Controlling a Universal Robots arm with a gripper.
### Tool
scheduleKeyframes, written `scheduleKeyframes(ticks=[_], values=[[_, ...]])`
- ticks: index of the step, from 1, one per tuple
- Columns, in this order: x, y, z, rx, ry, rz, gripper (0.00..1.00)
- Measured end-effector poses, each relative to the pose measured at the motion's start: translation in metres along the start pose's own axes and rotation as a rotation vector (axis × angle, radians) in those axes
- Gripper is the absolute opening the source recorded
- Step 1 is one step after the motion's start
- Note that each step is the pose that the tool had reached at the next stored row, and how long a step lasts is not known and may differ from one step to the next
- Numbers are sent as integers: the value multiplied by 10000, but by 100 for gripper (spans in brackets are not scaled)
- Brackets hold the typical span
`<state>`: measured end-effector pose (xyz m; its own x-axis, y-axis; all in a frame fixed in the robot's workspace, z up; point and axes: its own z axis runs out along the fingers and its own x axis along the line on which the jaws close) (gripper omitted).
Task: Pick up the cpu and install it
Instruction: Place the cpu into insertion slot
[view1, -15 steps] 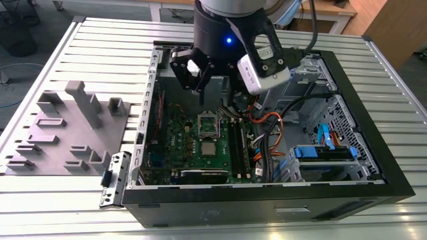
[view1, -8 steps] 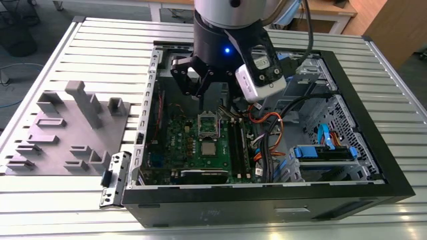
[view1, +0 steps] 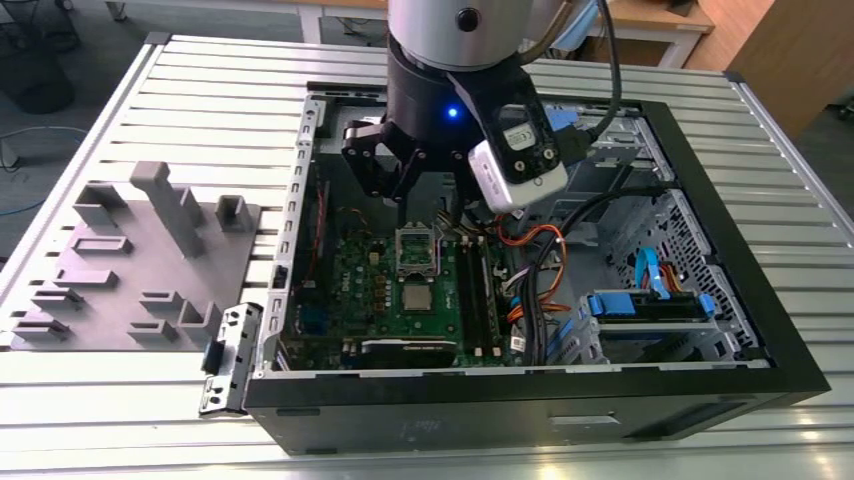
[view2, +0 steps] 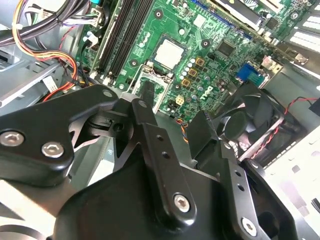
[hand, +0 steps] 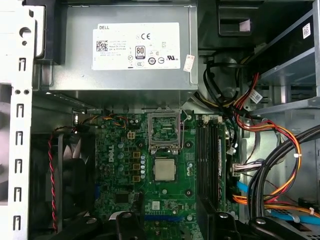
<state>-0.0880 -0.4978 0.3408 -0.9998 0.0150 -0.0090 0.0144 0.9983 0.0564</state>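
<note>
The cpu (view1: 418, 297) (hand: 164, 170) (view2: 170, 53) is a small silvery square lying flat on the green motherboard (hand: 120, 175) inside the open computer case. Right beside it the socket's metal frame (hand: 164, 131) (view1: 416, 248) is swung open. My gripper (view1: 416, 195) hangs above the board, over the frame and off to one side of the cpu, touching neither. In both wrist views its black fingers (hand: 125, 222) (view2: 150, 145) stand well apart with nothing between them, so it is open and holds nothing.
The black case (view1: 721, 300) lies on a slatted metal table (view1: 200, 90). Memory slots (hand: 207, 155), orange and red cable bundles (hand: 270, 140), a fan (hand: 75, 175) and the power supply (hand: 125, 50) ring the socket. A grey fixture block (view1: 134, 260) stands at the exterior view's left.
</note>
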Motion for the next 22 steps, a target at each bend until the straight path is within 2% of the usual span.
scheduleKeyframes(ticks=[3, 22], values=[[0, -1, 17, -8, -3, -1, 53], [3, -20, 360, -3, -1, 0, 53]])
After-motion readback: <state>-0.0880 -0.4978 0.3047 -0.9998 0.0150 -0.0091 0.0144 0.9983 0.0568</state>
